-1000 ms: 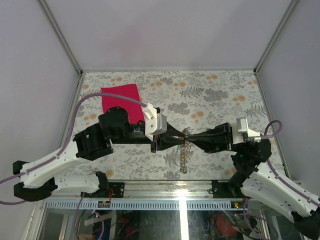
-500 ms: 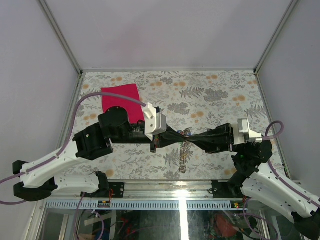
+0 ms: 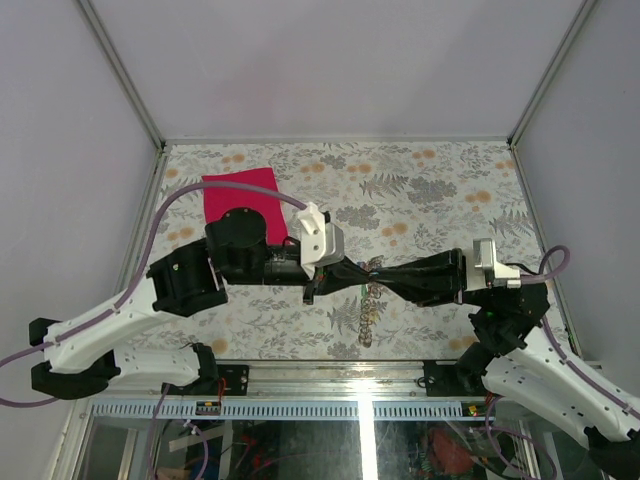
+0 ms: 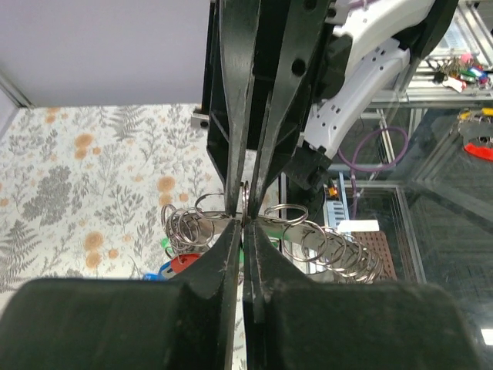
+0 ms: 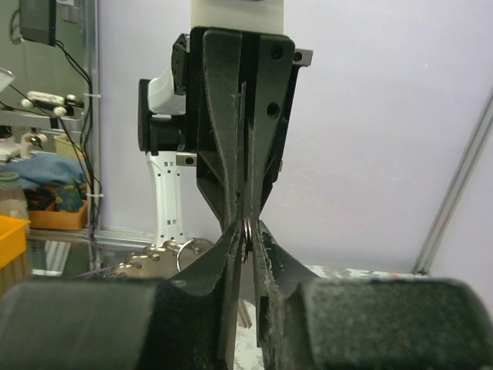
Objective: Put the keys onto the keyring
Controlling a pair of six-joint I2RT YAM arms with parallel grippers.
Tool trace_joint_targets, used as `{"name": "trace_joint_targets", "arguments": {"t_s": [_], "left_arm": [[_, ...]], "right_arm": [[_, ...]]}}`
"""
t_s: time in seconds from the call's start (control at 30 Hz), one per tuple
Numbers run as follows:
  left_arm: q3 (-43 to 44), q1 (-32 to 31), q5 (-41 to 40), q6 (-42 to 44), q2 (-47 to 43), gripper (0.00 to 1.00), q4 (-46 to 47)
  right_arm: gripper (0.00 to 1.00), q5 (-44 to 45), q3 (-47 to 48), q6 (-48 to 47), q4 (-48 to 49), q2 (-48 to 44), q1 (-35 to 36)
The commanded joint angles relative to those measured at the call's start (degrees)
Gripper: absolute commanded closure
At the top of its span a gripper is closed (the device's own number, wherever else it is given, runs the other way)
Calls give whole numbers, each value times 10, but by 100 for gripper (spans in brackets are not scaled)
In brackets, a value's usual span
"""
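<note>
Keyring point(image 4: 245, 206) hangs in mid-air above the floral table point(image 3: 440, 190), pinched between your 2 grippers meeting tip to tip. Your left gripper point(image 4: 243, 231) is clenched on its wire; your right gripper point(image 5: 246, 240) grips it too, jaws barely parted. Keys point(image 4: 179, 262) and loops dangle beneath.

both arms reach toward the middle of the table and meet tip to tip. the left gripper point(image 3: 366, 272) is pinched tight, fingers together. the right gripper point(image 3: 381, 273) faces it, its fingers point(image 5: 266, 254) parted by a sliver.
</note>
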Motion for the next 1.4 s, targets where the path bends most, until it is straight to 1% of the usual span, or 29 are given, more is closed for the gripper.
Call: {"name": "trace_joint_targets", "arguments": {"t_s": [0.0,0.1,0.23,0.3,0.37,0.53,0.67,0.83,1.13,1.37], "left_arm": [[57,-3,-21,26,19,100,-68],[80,-2,-33,40,30,100,-116],[124,-2,-52,63,59,100,-191],[154,-2,-59,74,82,100,-234],[182,-3,-63,83,103,100,-271],[233,-3,-62,98,153,100,-354],[254,-3,-55,108,171,100,-386],[256,-4,-41,111,174,100,-393],[260,-5,-30,113,181,100,-393],[262,-6,-25,113,183,100,-393]], "right_arm": [[81,13,69,-114,-147,-31,2],[74,23,108,-189,-282,-41,2],[69,29,173,-283,-463,-23,2],[67,30,195,-309,-519,-10,2],[65,28,202,-328,-549,-1,2],[64,18,203,-351,-570,14,2],[65,6,202,-369,-573,21,1],[65,-10,197,-382,-567,22,2],[65,-65,189,-400,-558,33,2],[70,-88,188,-414,-545,45,2]]}}
